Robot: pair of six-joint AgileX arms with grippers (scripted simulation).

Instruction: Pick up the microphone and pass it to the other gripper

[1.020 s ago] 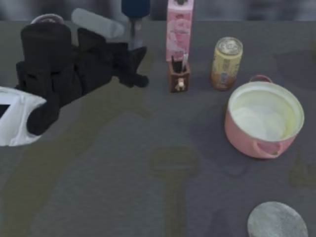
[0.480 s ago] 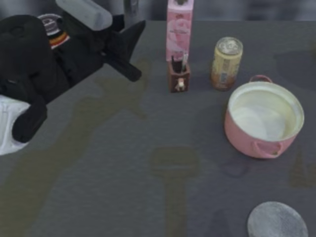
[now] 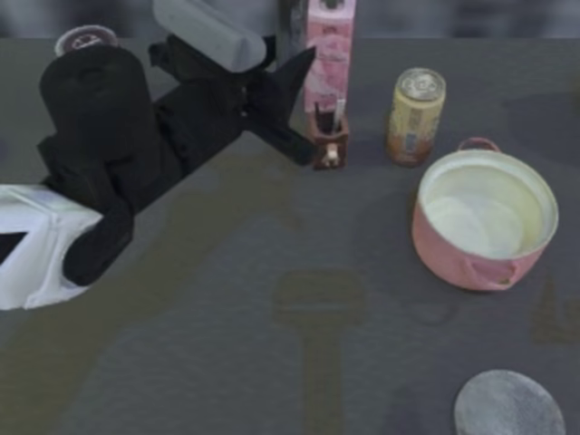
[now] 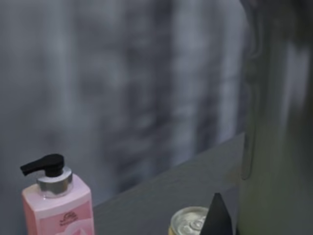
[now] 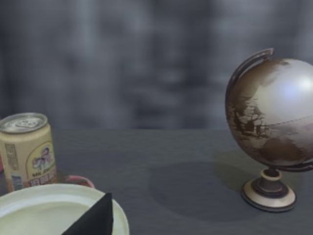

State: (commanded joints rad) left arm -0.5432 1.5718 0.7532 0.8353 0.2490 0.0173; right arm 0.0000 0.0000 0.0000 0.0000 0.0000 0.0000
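My left gripper [image 3: 297,104] hangs raised over the table's back left, its black pointed jaws beside the pink carton. It is shut on the microphone. In the top view only a strip of the grey handle [image 3: 289,20] shows, running out of the picture's far edge, and the blue head is out of view. In the left wrist view the handle [image 4: 274,122] fills the side as a tall grey bar, next to one black fingertip [image 4: 217,218]. Of my right gripper, only one black finger [image 5: 93,220] shows, over the pot's rim [image 5: 58,193].
The pink carton [image 3: 331,45] with a pump top, a brown pen holder [image 3: 328,138] and a yellow can [image 3: 415,113] stand along the back. A pink pot [image 3: 485,217] sits right. A grey disc [image 3: 507,403] lies front right. A globe [image 5: 274,112] stands far off.
My left arm has swung right along the table's back edge, carrying the microphone. The blue head, seen one second ago, has left the top view.
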